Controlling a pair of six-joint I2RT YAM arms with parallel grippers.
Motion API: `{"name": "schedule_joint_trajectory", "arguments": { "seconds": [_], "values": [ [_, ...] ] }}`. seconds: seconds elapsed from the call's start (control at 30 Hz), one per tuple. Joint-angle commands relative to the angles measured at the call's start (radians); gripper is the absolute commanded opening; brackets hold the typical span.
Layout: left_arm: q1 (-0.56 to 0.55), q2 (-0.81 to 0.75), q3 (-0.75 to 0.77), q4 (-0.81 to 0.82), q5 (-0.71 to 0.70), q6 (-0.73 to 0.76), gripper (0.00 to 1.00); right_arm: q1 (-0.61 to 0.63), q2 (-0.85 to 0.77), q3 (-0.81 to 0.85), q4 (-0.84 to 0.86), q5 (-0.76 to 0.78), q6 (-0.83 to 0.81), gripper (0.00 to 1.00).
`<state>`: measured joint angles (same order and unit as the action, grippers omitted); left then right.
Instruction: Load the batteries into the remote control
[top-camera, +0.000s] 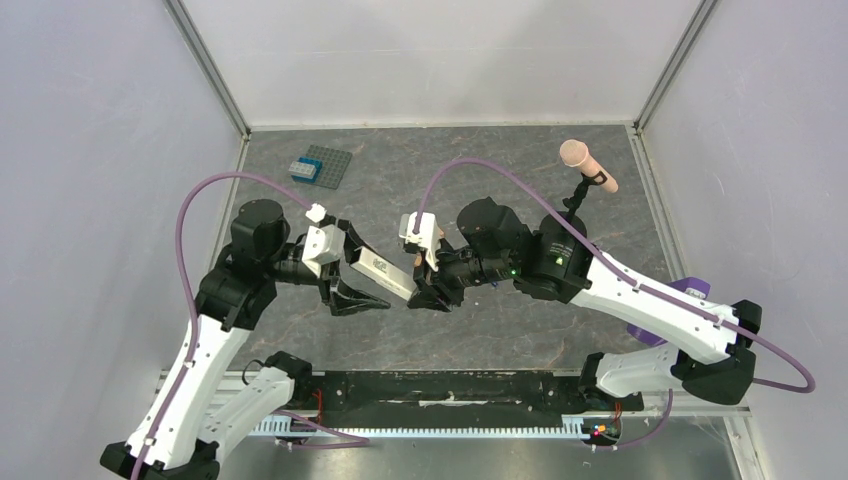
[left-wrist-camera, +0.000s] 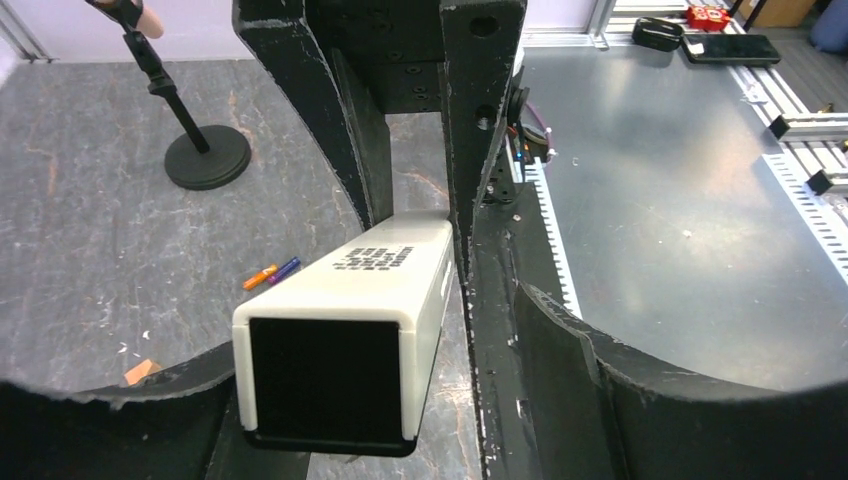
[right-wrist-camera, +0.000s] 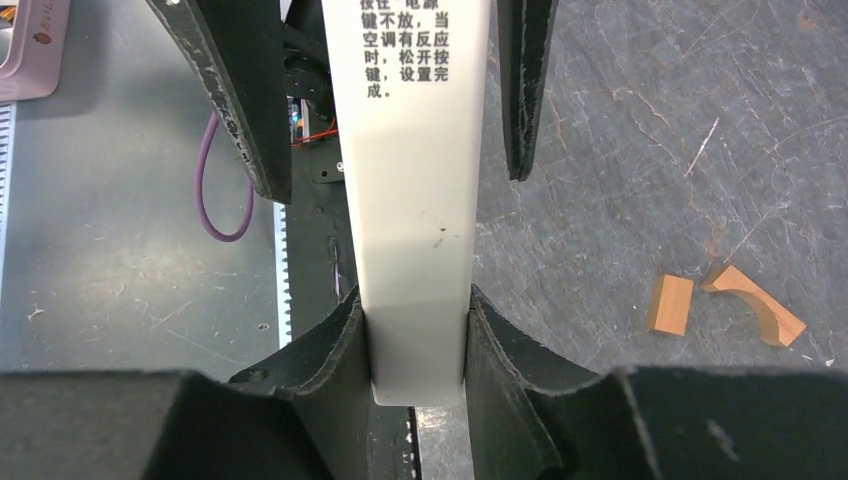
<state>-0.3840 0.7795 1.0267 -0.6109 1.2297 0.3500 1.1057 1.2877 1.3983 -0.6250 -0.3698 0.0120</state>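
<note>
The remote control (top-camera: 383, 272) hangs above the middle of the table (top-camera: 500, 330), lying roughly level between the 2 arms, with printed text on the face seen by the right wrist camera. The right gripper (top-camera: 422, 285) has it clamped: both fingers (right-wrist-camera: 330, 350) press flat against the long sides of its right end. The left gripper (top-camera: 368, 275) is spread wide around the remote's left end, its jaws standing on either side with a gap and holding nothing. The 2 batteries (left-wrist-camera: 272, 272), 1 orange and 1 dark blue, lie side by side on the table, on the far side of the remote, towards the microphone stand (top-camera: 588, 165) at the far right. 2 wooden blocks (right-wrist-camera: 670, 305) lie near each other on the table. A grey studded plate (top-camera: 328, 165) with a blue brick (top-camera: 304, 170) sits at the far left.
</note>
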Motion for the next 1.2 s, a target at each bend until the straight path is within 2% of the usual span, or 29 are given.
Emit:
{"name": "schedule_joint_trajectory", "arguments": {
  "seconds": [0.0, 0.47, 0.63, 0.8, 0.97, 1.03, 1.17],
  "values": [
    [-0.002, -0.021, 0.000, 0.077, -0.032, 0.016, 0.73, -0.002, -0.004, 0.015, 0.015, -0.018, -0.003, 0.01],
    [-0.002, -0.020, -0.002, 0.092, 0.005, -0.020, 0.72, -0.003, 0.003, 0.015, -0.027, -0.056, -0.077, 0.00],
    [-0.001, -0.007, -0.007, 0.093, 0.019, -0.038, 0.61, -0.003, 0.002, 0.013, -0.019, -0.042, -0.093, 0.00],
    [-0.001, -0.002, -0.008, 0.099, 0.027, -0.050, 0.56, -0.003, 0.003, 0.007, -0.018, -0.035, -0.111, 0.00],
    [-0.002, 0.000, -0.010, 0.099, 0.038, -0.050, 0.55, -0.003, 0.005, 0.004, -0.015, -0.027, -0.116, 0.00],
    [-0.002, 0.001, -0.013, 0.100, 0.043, -0.048, 0.49, -0.003, 0.006, 0.004, -0.012, -0.023, -0.115, 0.00],
    [-0.001, 0.000, -0.016, 0.102, 0.047, -0.045, 0.16, -0.003, 0.006, 0.003, -0.005, -0.018, -0.113, 0.00]
  ]
}}
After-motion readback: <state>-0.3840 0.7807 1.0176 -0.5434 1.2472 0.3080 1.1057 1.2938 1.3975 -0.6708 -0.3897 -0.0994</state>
